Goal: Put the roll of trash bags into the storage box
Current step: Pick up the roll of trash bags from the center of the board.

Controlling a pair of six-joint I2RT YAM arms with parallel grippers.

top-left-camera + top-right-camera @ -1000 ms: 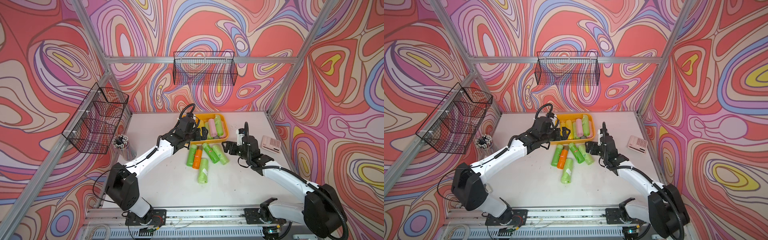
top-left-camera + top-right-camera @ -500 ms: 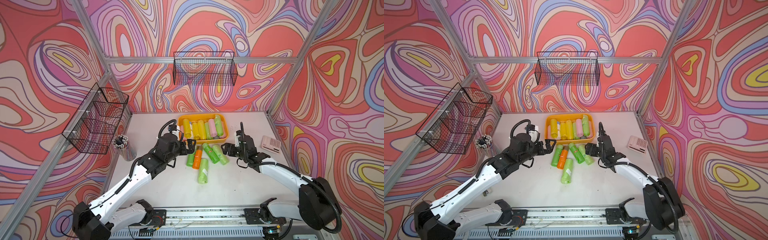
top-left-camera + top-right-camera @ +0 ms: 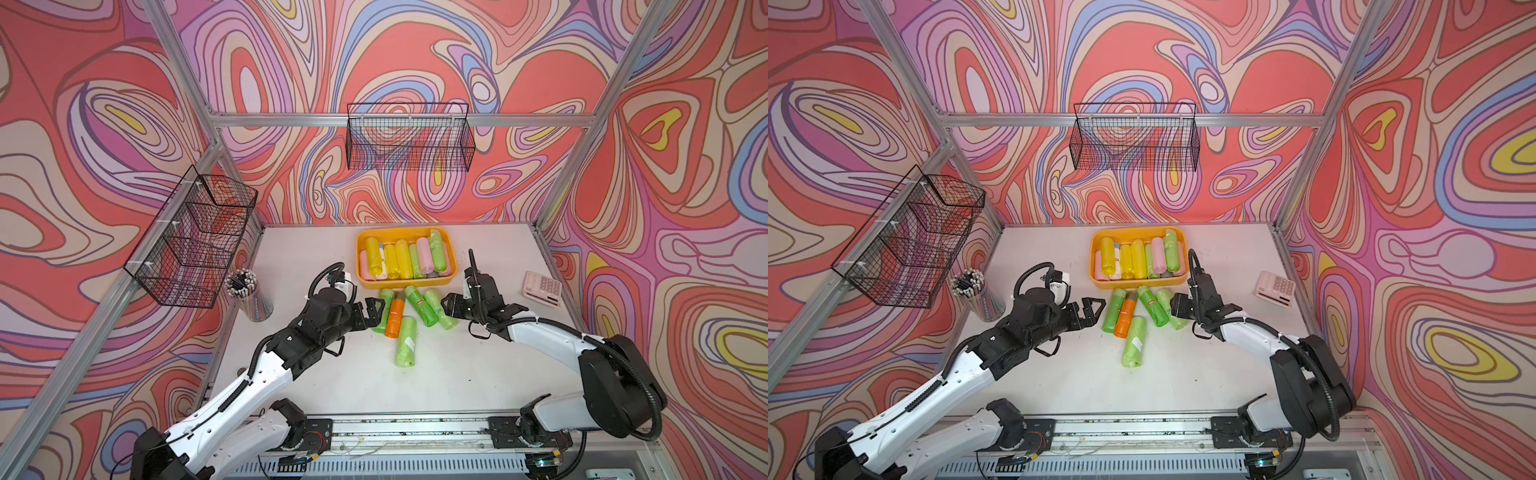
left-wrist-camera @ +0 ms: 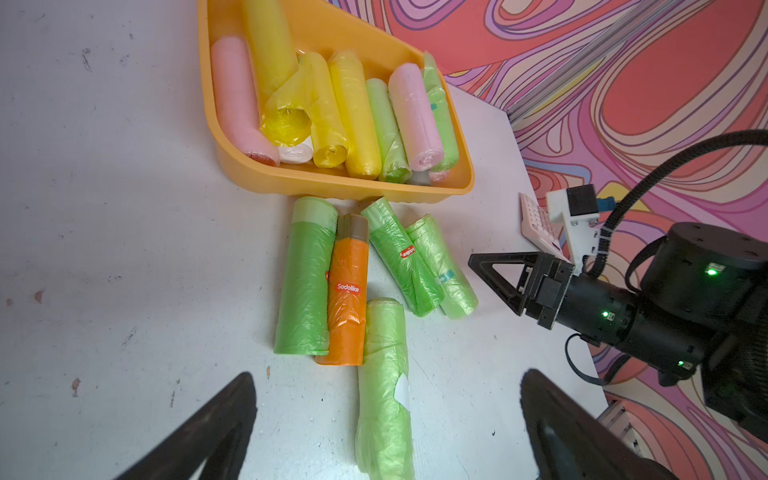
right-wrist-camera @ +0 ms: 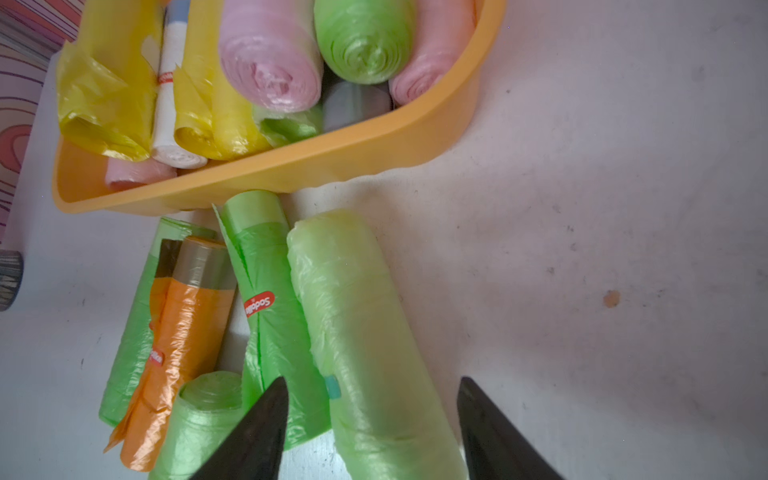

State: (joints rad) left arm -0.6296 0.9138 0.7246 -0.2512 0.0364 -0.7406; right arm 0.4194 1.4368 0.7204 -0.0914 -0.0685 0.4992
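The storage box [image 3: 451, 266] is an orange-yellow tray at the table's back middle, holding several yellow, pink and green rolls. In front of it lie several green rolls and an orange roll [image 3: 395, 313]. My right gripper [image 5: 373, 380] is open, its fingers straddling the near end of the rightmost light green roll [image 5: 353, 311], with a gap on one side; in both top views it [image 3: 446, 305] sits at that roll's right end. My left gripper [image 4: 386, 376] is wide open, low at the cluster's left [image 3: 380, 311], holding nothing; a labelled green roll [image 4: 384, 353] lies ahead between its fingers.
A pink calculator [image 3: 542, 287] lies at the right edge. A cup of pencils [image 3: 249, 295] stands at the left. Black wire baskets hang on the back wall [image 3: 409, 137] and the left wall [image 3: 191, 237]. Bare table extends in front of the rolls.
My left arm has pulled back from the storage box to the front left of the loose rolls. The right gripper's jaws have narrowed around the light green roll.
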